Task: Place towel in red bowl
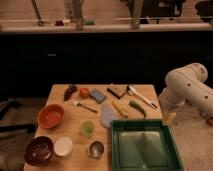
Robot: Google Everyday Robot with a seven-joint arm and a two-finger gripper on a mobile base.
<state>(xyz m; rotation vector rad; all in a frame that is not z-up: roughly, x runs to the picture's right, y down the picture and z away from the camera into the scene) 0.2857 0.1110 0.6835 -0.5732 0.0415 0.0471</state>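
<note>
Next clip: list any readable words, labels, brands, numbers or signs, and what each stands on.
None readable. No lettering shows on the towel, the red bowl, the green tray or anything else on the table. The gripper, hanging beside the table's right edge, shows no marking either.

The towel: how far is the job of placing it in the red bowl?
Done: nothing yet. The towel lies on the table, apart from the red bowl, which looks empty. In hand: nothing; the gripper hangs open at the table's right edge, away from the towel. Left: reach and grasp the towel, carry it to the red bowl, release it.
</note>
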